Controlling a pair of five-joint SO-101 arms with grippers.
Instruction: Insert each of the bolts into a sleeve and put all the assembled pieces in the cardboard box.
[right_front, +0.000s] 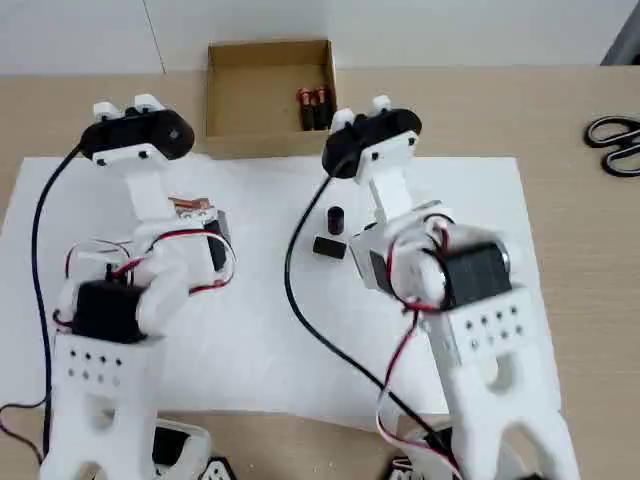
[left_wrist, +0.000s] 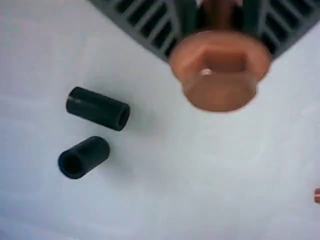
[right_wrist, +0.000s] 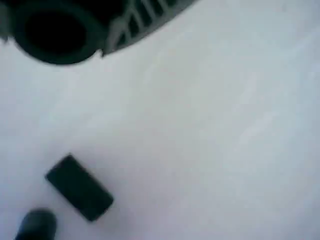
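The left gripper (left_wrist: 218, 12) pinches a copper bolt (left_wrist: 220, 75) by its shank, head outward, above the white sheet (left_wrist: 200, 190). The right gripper (right_wrist: 65, 17) is clamped on a black sleeve (right_wrist: 55, 32). If bolt and bore meet askew, the bolt could jam or slip free. A spare sleeve (right_front: 335, 217) and a second spare (right_front: 328, 247) lie between the arms. Beyond, the cardboard box (right_front: 240, 90) holds assembled pieces (right_front: 313, 108) against one wall.
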